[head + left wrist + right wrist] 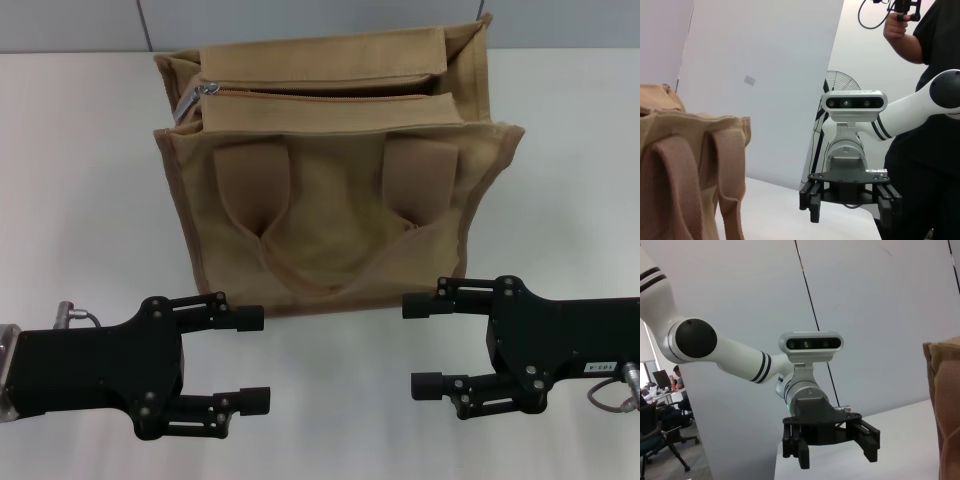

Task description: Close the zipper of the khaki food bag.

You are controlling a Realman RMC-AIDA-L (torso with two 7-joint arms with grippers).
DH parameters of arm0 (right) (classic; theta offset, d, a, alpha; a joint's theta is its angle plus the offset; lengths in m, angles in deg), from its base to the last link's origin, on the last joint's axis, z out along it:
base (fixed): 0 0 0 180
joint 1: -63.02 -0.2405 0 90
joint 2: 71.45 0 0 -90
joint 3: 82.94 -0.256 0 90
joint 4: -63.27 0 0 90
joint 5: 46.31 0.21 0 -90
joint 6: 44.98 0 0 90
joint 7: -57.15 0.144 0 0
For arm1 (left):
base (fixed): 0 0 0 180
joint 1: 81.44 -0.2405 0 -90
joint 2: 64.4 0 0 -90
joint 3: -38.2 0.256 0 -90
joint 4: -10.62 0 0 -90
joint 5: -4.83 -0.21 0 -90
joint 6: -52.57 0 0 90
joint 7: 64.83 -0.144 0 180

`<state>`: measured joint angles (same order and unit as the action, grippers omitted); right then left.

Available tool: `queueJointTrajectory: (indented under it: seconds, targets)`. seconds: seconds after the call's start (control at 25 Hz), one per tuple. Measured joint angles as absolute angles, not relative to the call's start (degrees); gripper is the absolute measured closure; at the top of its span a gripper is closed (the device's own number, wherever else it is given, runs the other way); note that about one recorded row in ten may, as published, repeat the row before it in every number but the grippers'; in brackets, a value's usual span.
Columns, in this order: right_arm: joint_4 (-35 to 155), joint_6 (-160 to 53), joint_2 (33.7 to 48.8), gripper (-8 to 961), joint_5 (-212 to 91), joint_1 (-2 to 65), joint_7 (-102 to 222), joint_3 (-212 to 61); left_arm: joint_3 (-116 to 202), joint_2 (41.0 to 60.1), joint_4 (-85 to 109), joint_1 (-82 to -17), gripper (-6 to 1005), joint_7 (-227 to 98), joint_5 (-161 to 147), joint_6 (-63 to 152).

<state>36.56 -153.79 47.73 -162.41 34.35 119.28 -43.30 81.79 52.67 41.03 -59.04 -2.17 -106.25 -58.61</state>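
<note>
The khaki food bag (pixel 330 210) stands upright on the white table, its two handle straps hanging down its front. The zipper (pixel 330 96) runs along the bag's top, with its silver slider (pixel 207 90) at the left end and a narrow dark slit along the line. My left gripper (pixel 262 358) is open and empty, low in front of the bag's left corner. My right gripper (pixel 409 345) is open and empty in front of the bag's right corner. Neither touches the bag. The left wrist view shows the bag (pixel 685 175) and the right gripper (pixel 850 216). The right wrist view shows the left gripper (pixel 832 452) and the bag's edge (pixel 945 405).
The white table (pixel 80 180) lies bare on both sides of the bag and between the grippers. A grey wall runs behind it. A person in black (pixel 925 150) and a fan (pixel 840 82) stand beyond the right arm.
</note>
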Motion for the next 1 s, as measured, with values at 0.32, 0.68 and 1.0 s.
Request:
queueJointTrajectory:
  seconds: [0.32,0.68,1.0]
  targets:
    - [36.5,-153.8,47.73,177,-162.3,34.4,119.3,-43.4,81.8,52.65,41.0,-59.0,222,-2.3,-106.3,-58.7]
    - [36.6,-153.6,47.73,178,-161.6,34.4,118.8,-43.5,79.1,52.45,41.1,-58.9,243,-2.6,-106.2,-58.3]
    - [36.6,-153.6,47.73,178,-161.6,34.4,118.6,-44.1,60.8,51.75,41.1,-61.4,262,-6.9,-106.2,-55.6]
